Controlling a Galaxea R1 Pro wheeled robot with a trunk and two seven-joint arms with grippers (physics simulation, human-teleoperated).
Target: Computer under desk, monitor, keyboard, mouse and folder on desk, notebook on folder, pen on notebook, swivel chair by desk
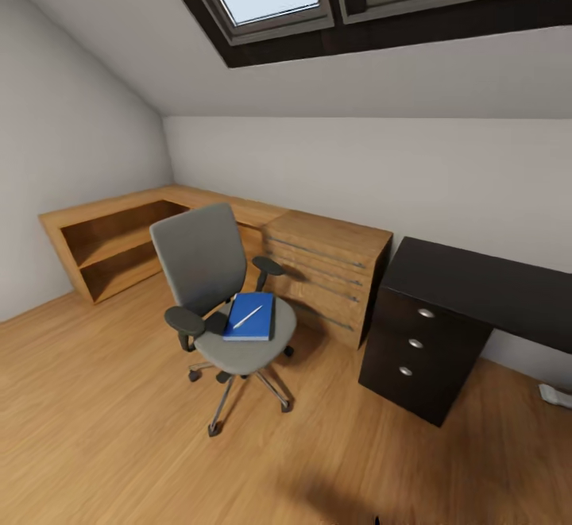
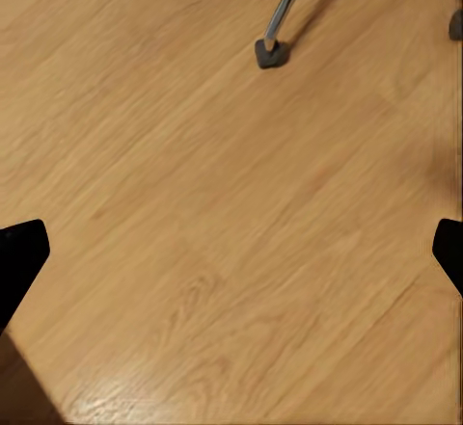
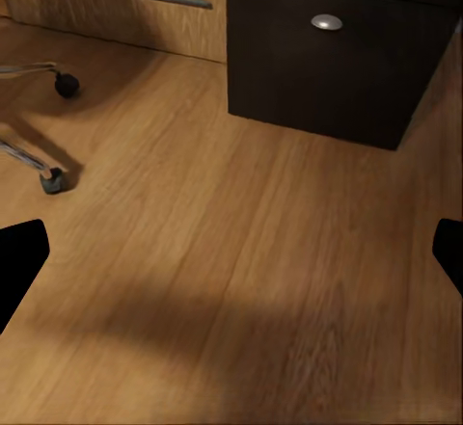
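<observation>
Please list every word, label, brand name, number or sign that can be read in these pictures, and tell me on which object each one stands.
None: no readable text shows in any view.
The flat bright blue folder on the grey upholstered swivel chair has a plain cover.
The thin white pen on it bears no visible marking.
The glossy black desk and its drawer fronts with silver knobs are blank.

Wooden floor, swivel chair, black desk, wooden counter standing on it
</observation>
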